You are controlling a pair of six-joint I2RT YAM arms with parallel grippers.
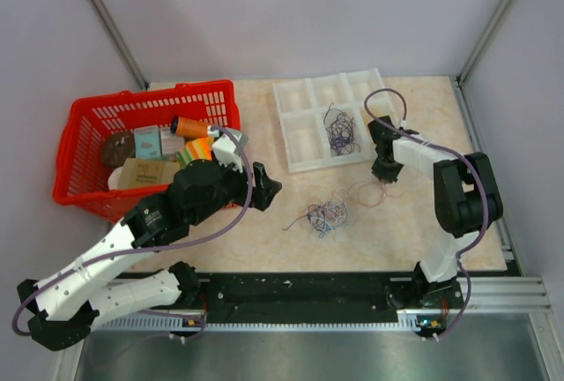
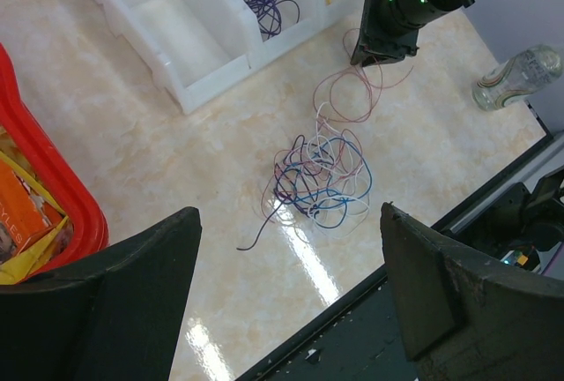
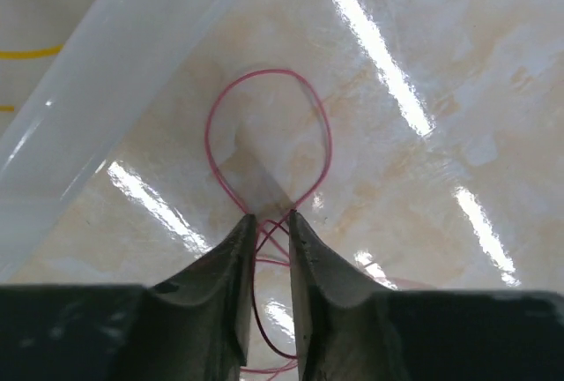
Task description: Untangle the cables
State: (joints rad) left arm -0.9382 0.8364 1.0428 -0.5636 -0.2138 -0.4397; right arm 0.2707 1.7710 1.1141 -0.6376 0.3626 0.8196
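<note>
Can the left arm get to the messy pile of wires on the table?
Probably yes. The left gripper hangs open to the left of the tangle of wires, with only bare table between them.

I see the marbled table (image 1: pixel 476 116) carrying a red basket (image 1: pixel 75 147) at its left edge, a white tray (image 1: pixel 300 138) at the far edge, and tangled cables (image 1: pixel 326 213) near the middle.

Colours of cables, containers and tabletop.
Cables (image 2: pixel 315 178): purple, blue, pink and pale strands; pink loop (image 3: pixel 267 134). Basket (image 1: pixel 88 147): red. Tray (image 1: pixel 300 125): white. Tabletop (image 1: pixel 370 231): beige marbled.
</note>
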